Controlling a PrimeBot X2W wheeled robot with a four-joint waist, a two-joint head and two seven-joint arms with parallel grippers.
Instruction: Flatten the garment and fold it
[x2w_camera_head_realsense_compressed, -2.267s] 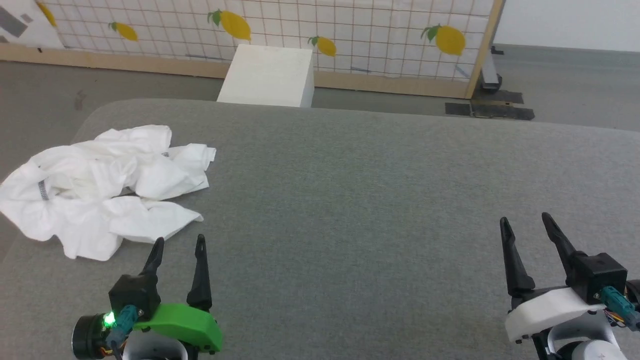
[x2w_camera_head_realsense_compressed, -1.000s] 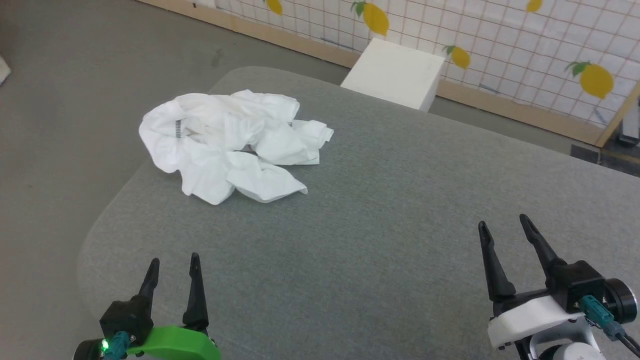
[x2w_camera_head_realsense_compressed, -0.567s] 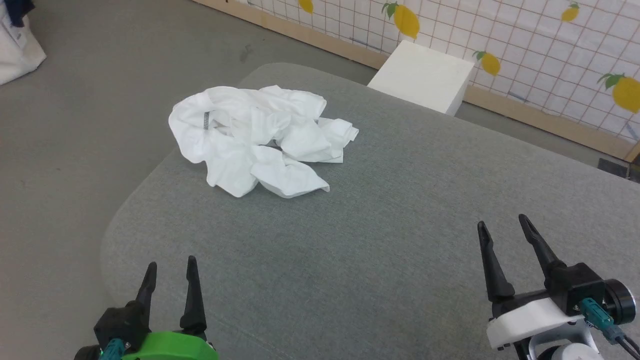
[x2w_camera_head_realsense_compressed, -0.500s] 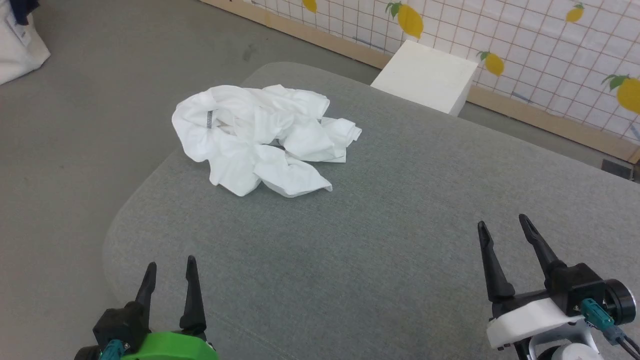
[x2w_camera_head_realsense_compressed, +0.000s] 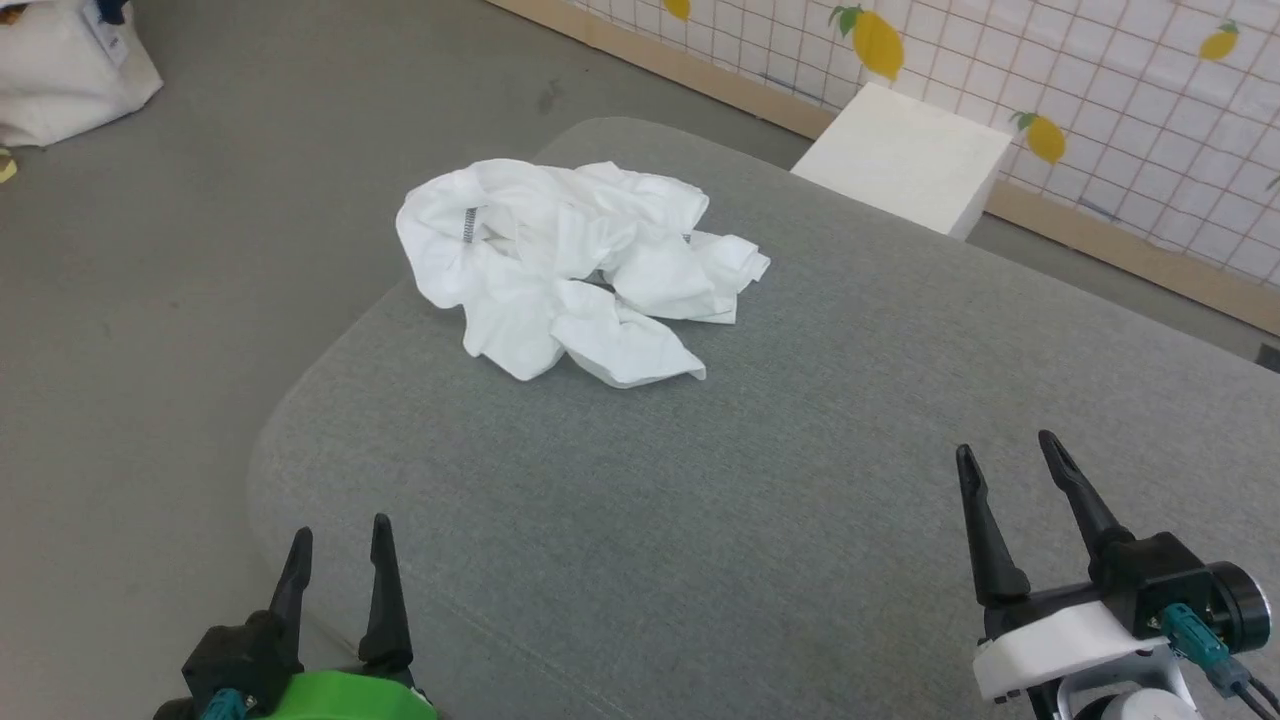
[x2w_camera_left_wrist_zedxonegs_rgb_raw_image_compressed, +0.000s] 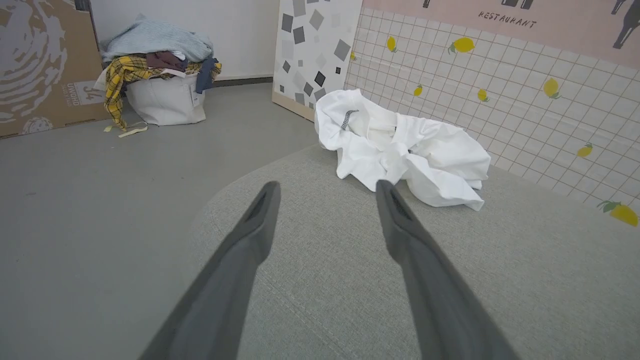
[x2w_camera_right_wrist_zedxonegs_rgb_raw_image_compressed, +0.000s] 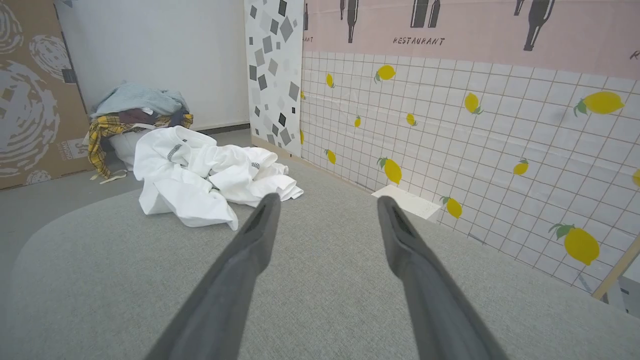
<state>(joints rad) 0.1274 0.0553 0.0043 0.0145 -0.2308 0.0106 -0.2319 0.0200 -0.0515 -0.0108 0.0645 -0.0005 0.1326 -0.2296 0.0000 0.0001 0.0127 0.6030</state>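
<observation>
**Head view.** The shirt (x2w_camera_head_realsense_compressed: 570, 265) lay in a crumpled heap near the far left corner of the desk (x2w_camera_head_realsense_compressed: 780, 480). Its left side sat close to the rounded rim, and a strip of zigzag stitching (x2w_camera_head_realsense_compressed: 468, 223) faced up on that side. The left hand (x2w_camera_head_realsense_compressed: 340, 530) sat low at the near left edge, fingers apart and holding nothing. The right hand (x2w_camera_head_realsense_compressed: 1005, 445) was at the near right, also spread and empty. Both were well apart from the shirt. A white box (x2w_camera_head_realsense_compressed: 905, 160) stood on the floor beyond the far edge, clear of the shirt.

**Left wrist view.** The two fingers were parted with nothing between them. The shirt lay ahead, past the right fingertip and untouched. A bag (x2w_camera_left_wrist_zedxonegs_rgb_raw_image_compressed: 165, 97) piled with clothes stood on the floor far off.

**Right wrist view.** The fingers were parted and empty. The shirt lay ahead and to the left on the desk.

**Step in hand.** This looked like the approach. The shirt was not yet flattened and no fold had been started.

**Next move.**
- Both arms would need to reach the heap, and the left one looked nearer.
- Each hand would need a free edge, and the stitched shoulder might serve as a landmark.
- The fabric is thin, so each pinch should likely take a single layer.
- The shirt could then be drawn toward the open middle of the desk.
- Because the heap lay so close to the rim, a careless tug might drag it off.
</observation>
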